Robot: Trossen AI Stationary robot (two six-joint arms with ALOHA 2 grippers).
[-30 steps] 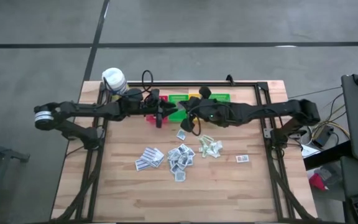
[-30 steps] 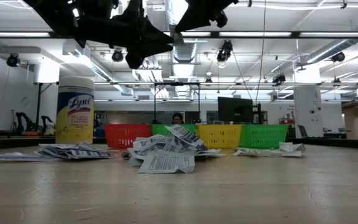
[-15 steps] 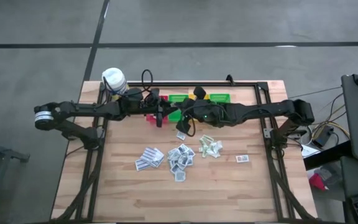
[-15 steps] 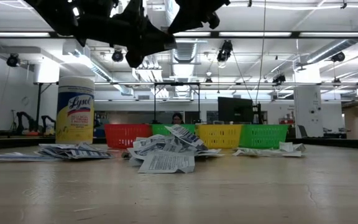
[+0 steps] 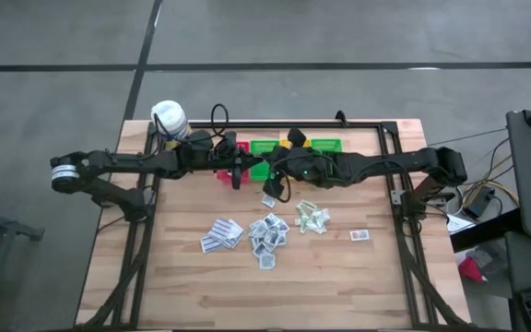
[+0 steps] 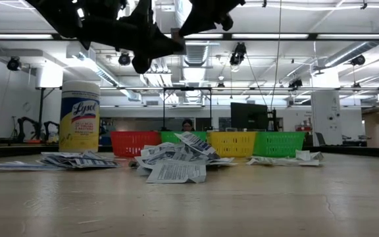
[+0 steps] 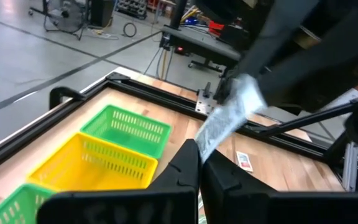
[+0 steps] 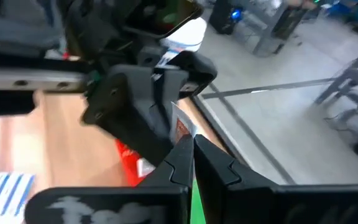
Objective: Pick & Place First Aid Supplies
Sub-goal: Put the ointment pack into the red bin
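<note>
Looking down at my wooden table (image 5: 358,277), I see both dark arms reach in from the sides and meet over the back part of it. The left arm comes in from the left and the right arm comes in from the right.

A tall yellow bottle (image 6: 79,117) with a white cap stands at the back left corner. A row of plastic bins sits along the back edge. From the low camera I count a red bin (image 6: 135,143), a green bin (image 6: 170,137), a yellow bin (image 6: 231,143) and one more green bin (image 6: 279,143).

The left gripper (image 5: 238,173) and the right gripper (image 5: 273,181) hang high in the air, just beside each other, above the bins. The left gripper's fingers are pinched tight on one end of a small white sachet (image 7: 229,115). The right gripper's fingers are pinched tight on that same sachet, on the other end. I can see a bit of red print on it from the right wrist camera. So the sachet is up in the air between the two grippers, and both of them hold it.

The other first aid supplies lie on the table in front of the bins. There is a grey-print pile (image 5: 221,233), a blue-print pile (image 5: 267,232) just beside it, and a green-print pile (image 5: 312,217) near that. One red-print packet (image 5: 359,235) lies alone, off to the right. One more loose packet (image 5: 268,199) lies under the grippers.
</note>
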